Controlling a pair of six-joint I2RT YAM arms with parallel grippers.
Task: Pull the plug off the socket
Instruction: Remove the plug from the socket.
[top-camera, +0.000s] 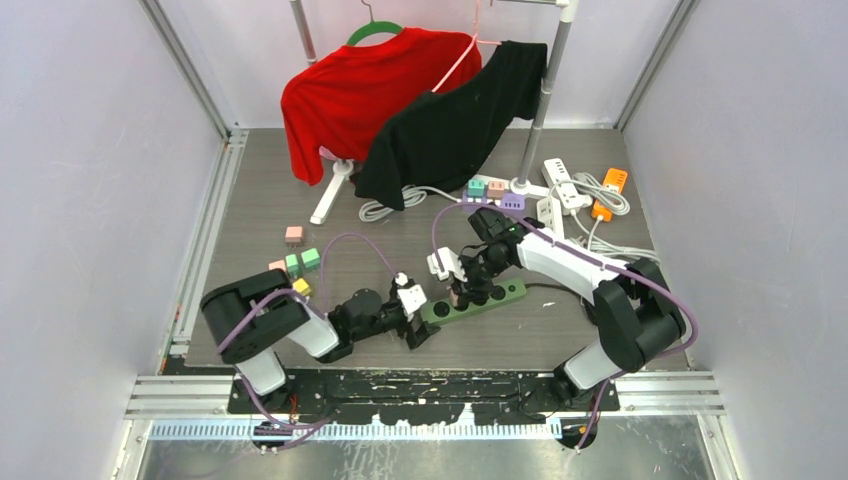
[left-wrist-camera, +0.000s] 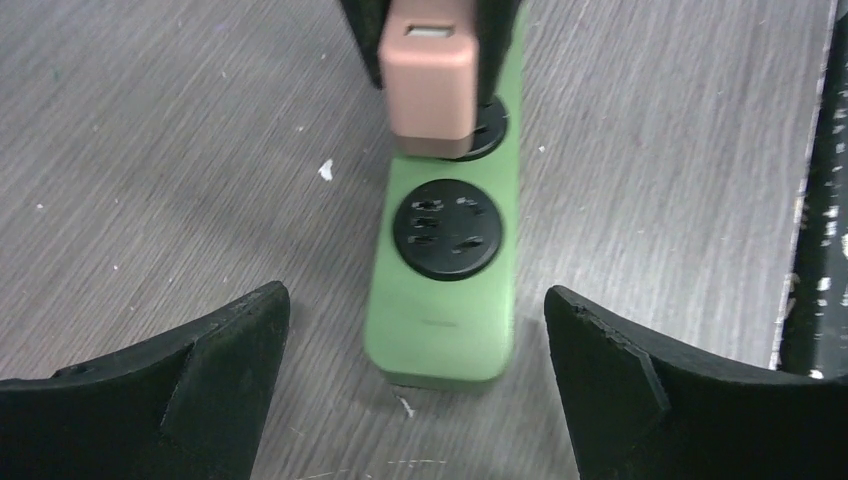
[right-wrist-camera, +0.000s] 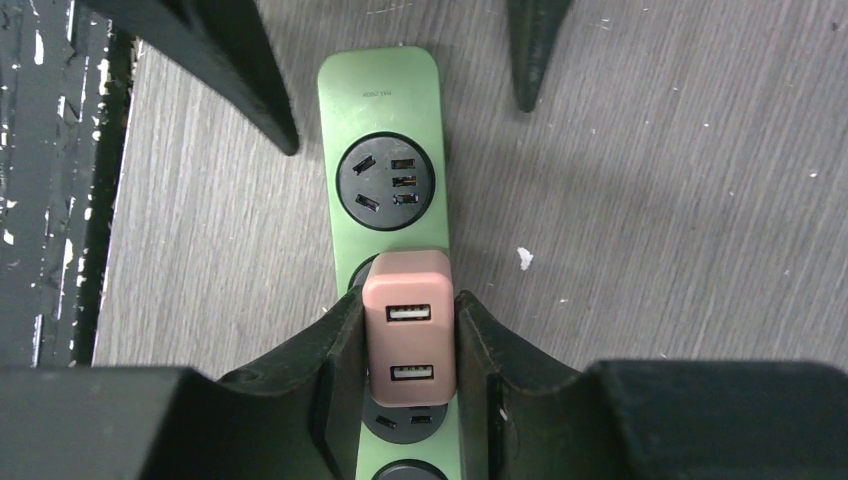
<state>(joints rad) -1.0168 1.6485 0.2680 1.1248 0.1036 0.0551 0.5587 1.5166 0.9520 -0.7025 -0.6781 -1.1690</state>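
Right hand (right-wrist-camera: 408, 315) clamped on the pink plug (left-wrist-camera: 430, 85), lower centre of the right wrist view; plug looks seated in the green power strip (right-wrist-camera: 378, 100). Left hand (left-wrist-camera: 415, 305) spread wide, straddling the strip's end, not pinning it. Risk: strip lifts off the table (right-wrist-camera: 650, 200) with the plug, or the plug's smooth sides slip.

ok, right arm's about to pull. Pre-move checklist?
1. Right hand shut on the pink plug: ok, clamped on both its sides.
2. Plug seated in the green power strip: ok, not yet out.
3. Left hand bracing the strip: not ok; it is open, straddling the strip's end with no contact.
4. Grip square: ok, plug centred in the hand in the right wrist view.
5. Prong depth in the socket: cannot tell, hidden.
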